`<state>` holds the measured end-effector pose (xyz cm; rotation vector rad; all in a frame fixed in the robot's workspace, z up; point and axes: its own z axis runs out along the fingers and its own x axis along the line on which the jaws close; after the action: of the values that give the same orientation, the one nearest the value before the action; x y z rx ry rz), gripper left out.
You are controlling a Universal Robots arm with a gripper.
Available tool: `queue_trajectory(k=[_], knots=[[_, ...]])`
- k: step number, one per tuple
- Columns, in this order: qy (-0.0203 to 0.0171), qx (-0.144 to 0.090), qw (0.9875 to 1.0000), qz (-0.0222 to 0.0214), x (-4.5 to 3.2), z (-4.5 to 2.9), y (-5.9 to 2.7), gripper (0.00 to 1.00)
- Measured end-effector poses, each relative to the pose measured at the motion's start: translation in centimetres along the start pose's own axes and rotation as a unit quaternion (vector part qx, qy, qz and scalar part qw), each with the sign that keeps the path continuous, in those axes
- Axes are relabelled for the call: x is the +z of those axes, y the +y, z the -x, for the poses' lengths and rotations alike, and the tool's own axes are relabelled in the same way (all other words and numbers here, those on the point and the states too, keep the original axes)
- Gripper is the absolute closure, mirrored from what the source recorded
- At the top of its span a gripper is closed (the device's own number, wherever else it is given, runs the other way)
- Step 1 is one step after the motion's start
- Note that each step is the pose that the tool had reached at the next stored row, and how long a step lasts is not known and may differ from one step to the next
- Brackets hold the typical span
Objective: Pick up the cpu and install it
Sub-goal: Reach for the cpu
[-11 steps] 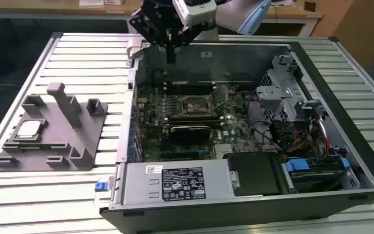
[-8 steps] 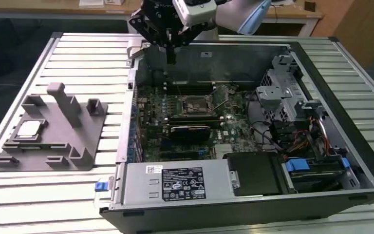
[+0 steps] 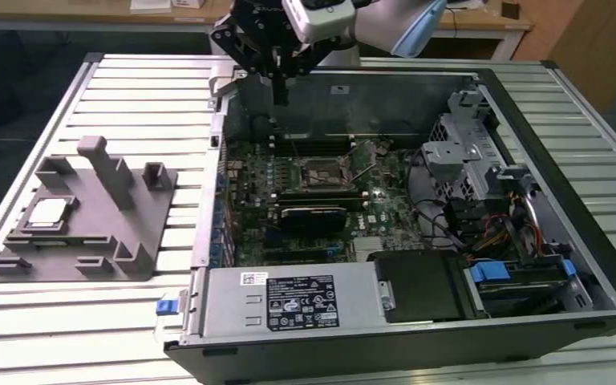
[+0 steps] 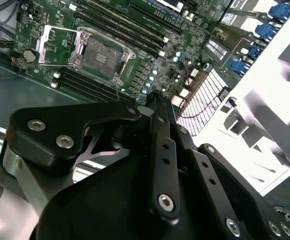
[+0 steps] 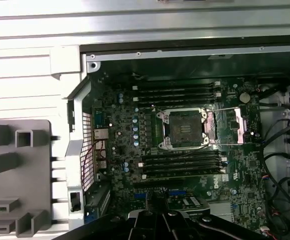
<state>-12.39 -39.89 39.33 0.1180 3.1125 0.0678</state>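
The cpu point(image 3: 49, 211), a small silver square with a tan rim, lies flat on the grey fixture block point(image 3: 83, 233) at the exterior view's left. My gripper point(image 3: 279, 95) hangs over the back edge of the open computer case point(image 3: 565, 200), far from the cpu, with its fingers point(image 4: 155, 107) drawn together and nothing between them. The motherboard socket point(image 5: 185, 128) stands with its metal load plate point(image 5: 239, 127) swung open and its seat bare; it also shows beyond the fingertips in the second wrist view as the socket point(image 4: 102, 55).
Memory slots point(image 5: 177, 92) flank the socket on both sides. A drive cage point(image 3: 468, 152) and cables point(image 3: 480, 233) fill the case's side at the exterior view's right, and a power supply point(image 3: 292, 301) sits at its front. The case stands on a slatted metal table point(image 3: 126, 96).
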Motion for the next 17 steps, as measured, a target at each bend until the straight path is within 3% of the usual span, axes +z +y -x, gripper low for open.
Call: queue_trajectory(k=[17], knots=[[0.0000,0.000,1.0000,0.0000,-0.04,-1.25,-0.09,0.89]])
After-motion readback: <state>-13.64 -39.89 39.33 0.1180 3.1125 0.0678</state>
